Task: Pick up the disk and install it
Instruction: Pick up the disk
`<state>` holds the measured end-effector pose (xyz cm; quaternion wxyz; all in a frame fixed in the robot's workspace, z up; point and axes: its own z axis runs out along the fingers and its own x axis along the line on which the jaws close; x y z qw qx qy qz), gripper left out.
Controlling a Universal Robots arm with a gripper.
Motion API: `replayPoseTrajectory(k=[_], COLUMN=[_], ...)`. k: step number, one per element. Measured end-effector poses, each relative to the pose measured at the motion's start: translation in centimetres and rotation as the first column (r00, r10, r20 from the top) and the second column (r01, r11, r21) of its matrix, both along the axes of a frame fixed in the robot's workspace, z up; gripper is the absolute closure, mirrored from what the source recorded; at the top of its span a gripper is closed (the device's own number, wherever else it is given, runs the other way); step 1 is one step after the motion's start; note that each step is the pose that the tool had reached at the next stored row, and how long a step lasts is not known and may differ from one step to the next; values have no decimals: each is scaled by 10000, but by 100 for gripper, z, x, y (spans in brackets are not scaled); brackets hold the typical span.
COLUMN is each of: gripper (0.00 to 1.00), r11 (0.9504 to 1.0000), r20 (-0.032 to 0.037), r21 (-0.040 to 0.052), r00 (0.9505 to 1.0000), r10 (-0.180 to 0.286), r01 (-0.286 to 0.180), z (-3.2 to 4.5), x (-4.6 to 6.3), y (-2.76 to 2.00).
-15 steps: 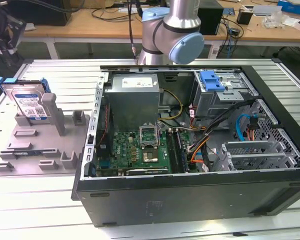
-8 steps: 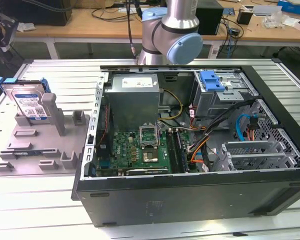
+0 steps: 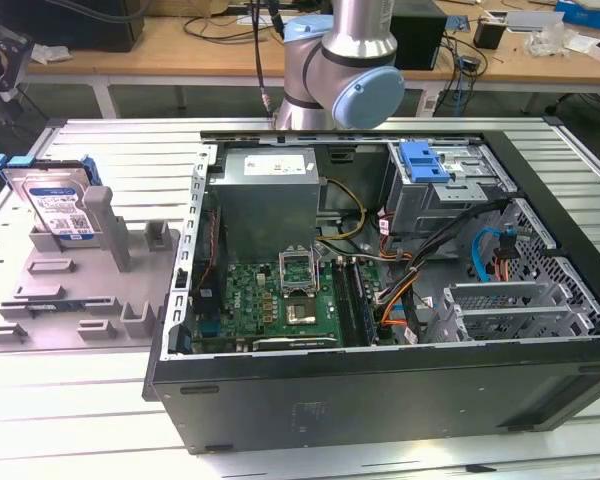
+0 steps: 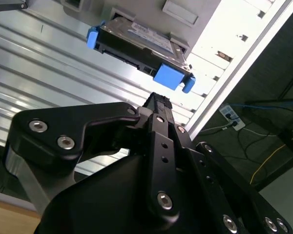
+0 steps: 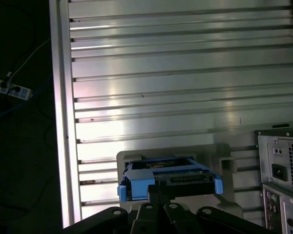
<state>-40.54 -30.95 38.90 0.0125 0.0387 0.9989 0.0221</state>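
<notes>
Silver-grey metal under a blue-and-white label, the flat rectangular disk (image 3: 58, 205) leans tilted in a slotted grey plastic fixture (image 3: 80, 300) at the exterior view's left. A thin blue plastic carrier bracket frames its edges. The fixture lies on a ribbed aluminium table (image 3: 70, 430), just beside the open black computer case (image 3: 380, 400). The smooth, rounded grey-and-blue arm (image 3: 345, 60) stands at the far side. In both wrist views the matt black gripper (image 4: 158, 100) (image 5: 158, 187), angular and bolted, has its fingers drawn together on nothing, near the disk's blue-tabbed edge but not touching it.
</notes>
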Motion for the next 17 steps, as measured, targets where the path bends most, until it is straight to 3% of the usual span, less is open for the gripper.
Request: replayPoseTrajectory(k=[12,17], gripper=[89,89], r11=[10000,9968], r20=[0,-3], r21=[0,0], r00=[10000,9968], r10=[1,804], r01=[-1,-804], z=[0,0], x=[0,7], y=[6,6])
